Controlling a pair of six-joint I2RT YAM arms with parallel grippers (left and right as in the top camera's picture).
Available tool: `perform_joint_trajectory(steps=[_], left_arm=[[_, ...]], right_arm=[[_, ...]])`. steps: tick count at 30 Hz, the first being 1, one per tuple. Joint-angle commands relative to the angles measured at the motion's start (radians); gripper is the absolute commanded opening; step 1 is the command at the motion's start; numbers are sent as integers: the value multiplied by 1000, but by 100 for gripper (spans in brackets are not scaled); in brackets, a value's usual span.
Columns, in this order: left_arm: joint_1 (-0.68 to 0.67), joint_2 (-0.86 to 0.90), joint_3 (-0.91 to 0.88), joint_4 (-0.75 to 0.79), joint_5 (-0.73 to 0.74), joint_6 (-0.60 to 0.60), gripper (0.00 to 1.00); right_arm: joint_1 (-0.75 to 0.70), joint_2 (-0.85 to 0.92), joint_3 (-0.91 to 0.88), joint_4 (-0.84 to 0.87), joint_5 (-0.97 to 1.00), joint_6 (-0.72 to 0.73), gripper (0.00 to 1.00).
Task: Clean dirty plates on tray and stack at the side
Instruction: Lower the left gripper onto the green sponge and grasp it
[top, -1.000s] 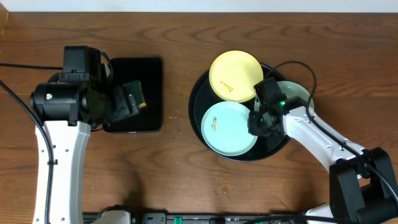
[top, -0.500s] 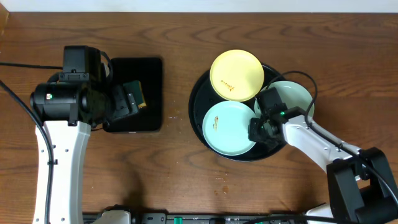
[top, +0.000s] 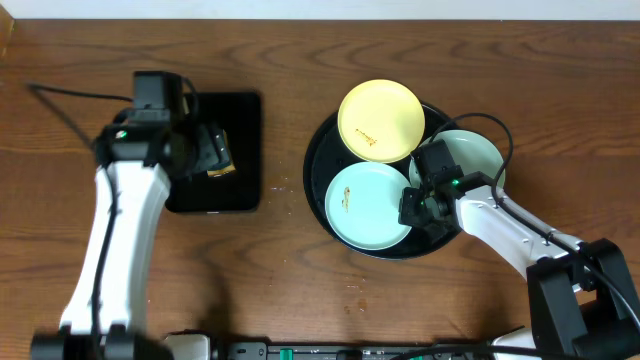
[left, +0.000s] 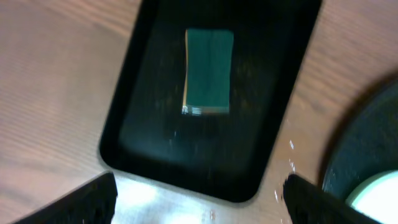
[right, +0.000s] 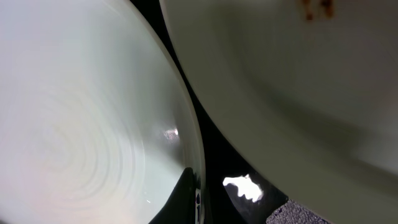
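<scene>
The counter (top: 300, 290) carries the tray (top: 315, 175) right of centre, with all three plates (top: 370, 205) on it. The pale green plate (top: 478, 150) lies at the tray's right side, nearest the right arm. The right tool (top: 418, 200) is closed on the mint-green plate's right rim. The left tool (top: 205, 155) stands wide, well apart.

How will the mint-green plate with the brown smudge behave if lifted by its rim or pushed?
The mint-green plate looks rigid: crisp round outline, thin rim, probably no flex. Its glossy face suggests a rim pinch may slip or let it tilt. Pushed, it would likely slide on the shiny tray and could bump the nearby yellow plate.
</scene>
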Motion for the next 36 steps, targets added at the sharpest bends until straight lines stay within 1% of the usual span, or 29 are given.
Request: perform_joint_trajectory(steps=[1, 5, 7, 12, 14, 15, 16, 17, 18, 19, 20, 22, 26, 27, 29, 30, 31, 32, 36], left_arm=[[3, 97, -15, 77, -20, -2, 86], [3, 230, -15, 173, -20, -1, 85], [3, 288, -15, 183, -20, -1, 84], [3, 409, -15, 179, -19, -1, 78], [3, 448, -15, 180, -20, -1, 77], [3, 463, -15, 183, -20, -1, 74], [3, 478, -15, 186, -20, 0, 64], [3, 490, -15, 188, -19, 3, 44], [3, 499, -15, 191, -19, 3, 29], [3, 505, -15, 194, -19, 3, 19], [3, 508, -15, 196, -19, 3, 13], [3, 507, -15, 197, -19, 3, 8], [3, 486, -7, 177, -19, 3, 8], [4, 477, 2, 167, -19, 6, 12], [3, 451, 33, 134, -19, 6, 52], [3, 434, 48, 119, -19, 6, 63], [3, 416, 59, 111, -19, 6, 67], [3, 393, 66, 111, -20, 6, 69], [3, 338, 68, 164, -20, 6, 70]], right_arm=[[21, 14, -25, 3, 6, -8, 1], [21, 14, -25, 3, 6, -8, 2], [21, 14, -25, 3, 6, -7, 2], [21, 14, -25, 5, 6, -7, 3], [21, 14, -25, 6, 6, -7, 3], [21, 14, -25, 6, 6, -8, 3], [21, 14, -25, 6, 6, -8, 4], [21, 14, -25, 6, 6, -8, 4], [21, 14, -25, 6, 6, -7, 4], [21, 14, -25, 6, 5, -7, 4], [21, 14, -25, 6, 6, -7, 4], [21, 14, -25, 6, 6, -7, 4], [21, 14, -25, 6, 6, -7, 4], [21, 14, -25, 6, 6, -7, 4], [21, 14, -25, 6, 6, -7, 4], [21, 14, -25, 6, 6, -7, 4], [21, 14, -25, 6, 6, -7, 4], [21, 14, -25, 6, 6, -7, 4], [21, 14, -25, 6, 5, -7, 5]])
